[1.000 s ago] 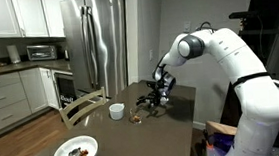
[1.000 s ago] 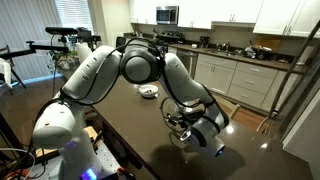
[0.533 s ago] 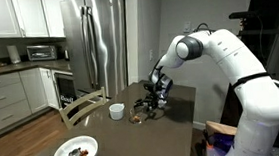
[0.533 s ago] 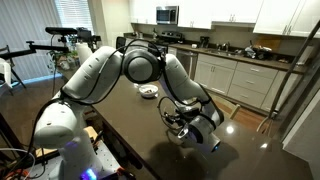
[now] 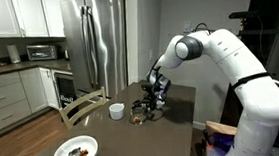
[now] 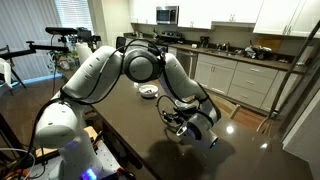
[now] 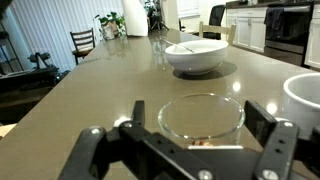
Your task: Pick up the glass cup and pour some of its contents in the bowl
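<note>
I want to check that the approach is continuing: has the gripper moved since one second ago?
Yes, slightly. In an exterior view the gripper has shifted a little to the left, toward the white cup, which has not moved.

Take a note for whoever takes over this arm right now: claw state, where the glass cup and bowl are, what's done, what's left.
The claw is open, low over the table, one finger on each side of the glass cup, not gripping it.
The glass cup is upright on the table, with brown bits at its bottom.
The bowl is farther along the table, beyond the glass cup; a white cup stands beside the glass cup.
Done: claw lined up on the glass cup.
Left: close, lift, carry to the bowl, pour some in.
</note>
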Controlling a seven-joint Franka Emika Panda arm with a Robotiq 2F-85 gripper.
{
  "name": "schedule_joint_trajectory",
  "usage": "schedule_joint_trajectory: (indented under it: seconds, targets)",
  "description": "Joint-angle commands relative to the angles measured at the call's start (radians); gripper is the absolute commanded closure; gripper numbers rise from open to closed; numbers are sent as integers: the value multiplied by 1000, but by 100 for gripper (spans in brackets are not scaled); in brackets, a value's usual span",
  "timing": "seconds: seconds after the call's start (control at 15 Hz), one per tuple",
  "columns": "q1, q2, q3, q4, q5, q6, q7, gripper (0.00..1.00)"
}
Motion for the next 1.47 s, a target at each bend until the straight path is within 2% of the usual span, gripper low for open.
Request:
schedule_joint_trajectory:
  seconds: [0.0,0.87,1.4]
  targets:
    - [14,5,-15,4,6,-9,-2,0]
    - [22,15,0,-10,24,-7,-109,0]
    - [29,17,13,-12,26,-11,-116,0]
